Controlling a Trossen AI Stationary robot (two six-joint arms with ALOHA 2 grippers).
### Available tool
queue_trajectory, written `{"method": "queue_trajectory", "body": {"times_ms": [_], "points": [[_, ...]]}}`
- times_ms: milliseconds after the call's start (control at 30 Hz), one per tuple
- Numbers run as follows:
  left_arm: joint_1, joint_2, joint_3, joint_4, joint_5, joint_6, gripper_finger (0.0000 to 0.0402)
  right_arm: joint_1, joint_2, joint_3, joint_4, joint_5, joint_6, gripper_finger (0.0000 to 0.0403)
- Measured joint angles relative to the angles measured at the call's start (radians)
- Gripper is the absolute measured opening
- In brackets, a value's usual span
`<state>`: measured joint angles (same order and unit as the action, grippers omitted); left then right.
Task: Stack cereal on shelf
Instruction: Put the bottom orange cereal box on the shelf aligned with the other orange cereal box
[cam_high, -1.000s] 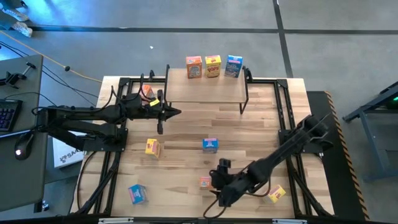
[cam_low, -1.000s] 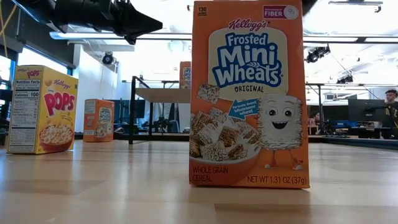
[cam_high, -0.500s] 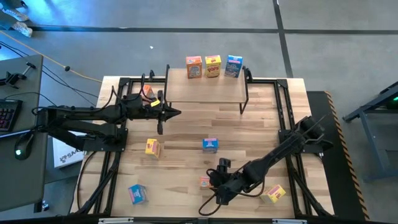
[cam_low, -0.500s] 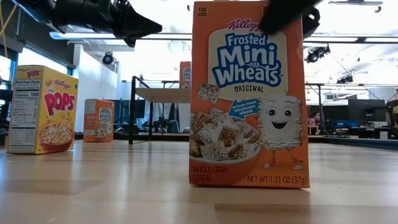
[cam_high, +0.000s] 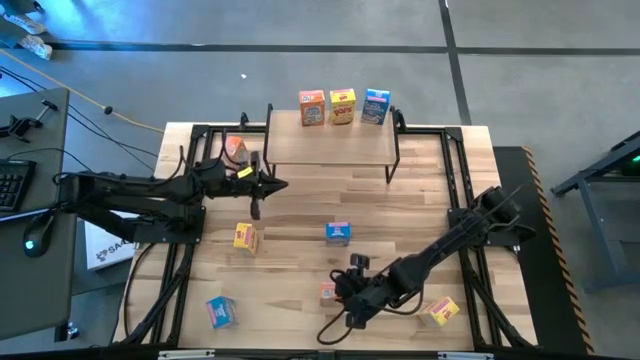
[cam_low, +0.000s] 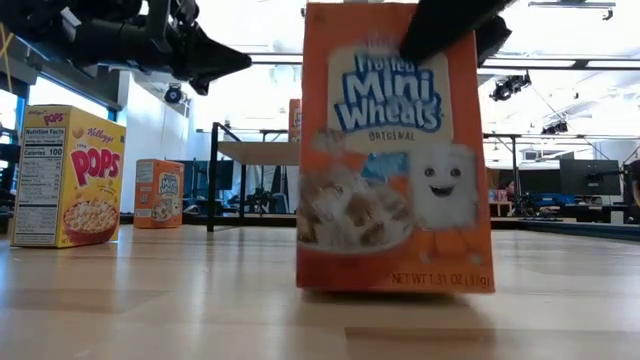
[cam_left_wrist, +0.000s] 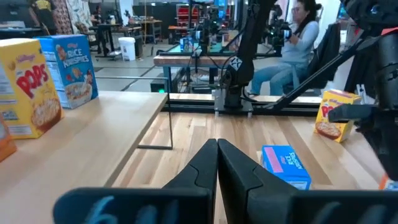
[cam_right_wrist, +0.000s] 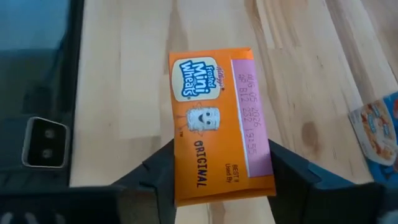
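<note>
You have three boxes standing in a row on the shelf (cam_high: 330, 145): orange (cam_high: 311, 108), yellow (cam_high: 342, 105), blue (cam_high: 376, 106). On the table, an orange Mini-Wheats box (cam_low: 395, 150) stands near the front edge. Around it sit a yellow box (cam_high: 245, 236), a blue box (cam_high: 338, 232), another blue (cam_high: 220, 311) and another yellow (cam_high: 444, 311).
</note>
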<state>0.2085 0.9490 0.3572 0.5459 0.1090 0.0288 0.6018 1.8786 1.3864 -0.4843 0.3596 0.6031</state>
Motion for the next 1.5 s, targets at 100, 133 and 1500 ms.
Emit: {"method": "queue_trajectory", "body": {"times_ms": [100, 133, 1500], "points": [[0.000, -0.015, -0.018, 0.006, -0.026, -0.002, 0.0003, -0.007, 0.000, 0.029, 0.002, -0.018, -0.040, 0.0165], [0.000, -0.024, -0.022, 0.001, -0.030, -0.006, 0.0003, -0.010, 0.000, 0.044, -0.006, -0.023, -0.058, 0.0167], [0.092, -0.129, -0.042, -0.074, 0.034, -0.018, 0.0003, -1.055, 0.116, 0.703, -0.416, -0.487, -1.136, 0.0172]]}}
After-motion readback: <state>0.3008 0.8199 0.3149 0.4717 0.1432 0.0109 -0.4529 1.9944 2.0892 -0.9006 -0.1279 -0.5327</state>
